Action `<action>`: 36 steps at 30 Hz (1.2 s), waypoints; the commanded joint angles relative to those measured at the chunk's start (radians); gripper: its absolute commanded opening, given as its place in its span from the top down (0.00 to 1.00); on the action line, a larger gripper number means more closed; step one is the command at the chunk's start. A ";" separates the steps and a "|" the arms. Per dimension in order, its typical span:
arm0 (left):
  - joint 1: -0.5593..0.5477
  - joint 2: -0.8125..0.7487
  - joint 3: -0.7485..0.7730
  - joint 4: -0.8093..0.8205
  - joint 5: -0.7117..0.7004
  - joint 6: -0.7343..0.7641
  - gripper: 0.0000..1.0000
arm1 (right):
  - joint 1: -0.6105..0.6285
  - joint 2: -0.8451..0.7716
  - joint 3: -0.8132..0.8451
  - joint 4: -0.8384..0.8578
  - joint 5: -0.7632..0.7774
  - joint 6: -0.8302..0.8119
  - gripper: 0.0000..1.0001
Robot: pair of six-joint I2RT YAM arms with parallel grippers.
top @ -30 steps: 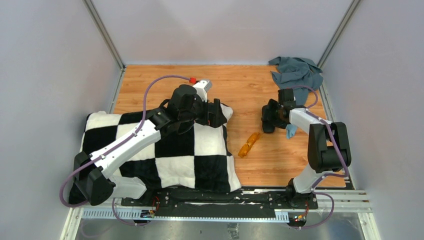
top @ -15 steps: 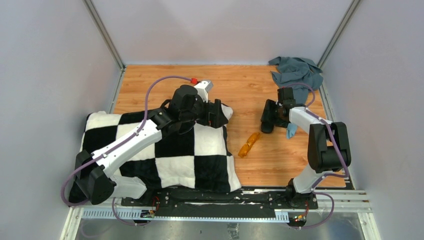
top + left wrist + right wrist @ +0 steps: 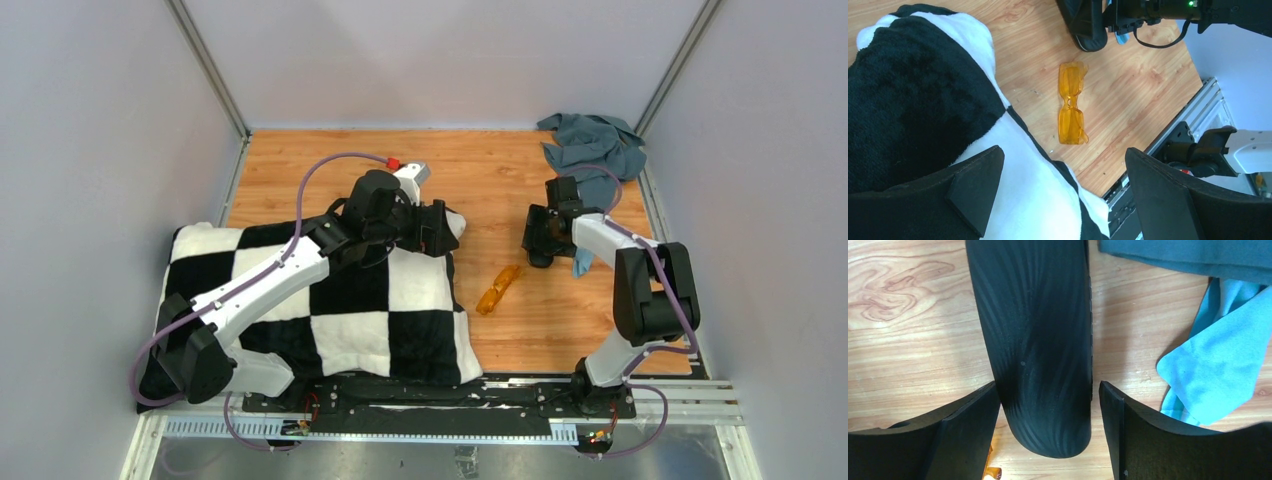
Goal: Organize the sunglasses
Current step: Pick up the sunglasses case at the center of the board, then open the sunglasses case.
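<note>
Right wrist view: my right gripper [image 3: 1048, 395] stands open astride the black glasses case [image 3: 1035, 330], not clamped, about to grip it. My left gripper [image 3: 1063, 170] hangs wide open and empty above the checkered cushion [image 3: 913, 100], facing the amber sunglasses [image 3: 1071, 111], which lie folded on the wooden tabletop [image 3: 1138, 100] between cushion and case.

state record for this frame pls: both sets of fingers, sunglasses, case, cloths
left fingers: open, empty, over the pillow edge
right fingers: open, either side of the case end, gap on one side
sunglasses: folded, amber, flat on the table between pillow and case, nothing touching them
case: black, lying on the table
blue cloth: on the table right of the case, apart from it
grey cloth: crumpled, back right corner
</note>
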 commanded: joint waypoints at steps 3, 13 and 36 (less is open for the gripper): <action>-0.001 0.001 -0.011 0.031 0.012 -0.013 0.00 | 0.027 0.026 0.018 -0.046 0.097 -0.029 0.32; -0.003 -0.039 -0.111 0.137 -0.102 -0.054 0.00 | 0.027 -0.112 -0.022 0.020 -0.153 0.002 0.73; 0.132 0.173 0.209 0.385 0.317 -0.142 0.00 | -0.142 -0.455 -0.294 0.949 -1.117 0.797 0.84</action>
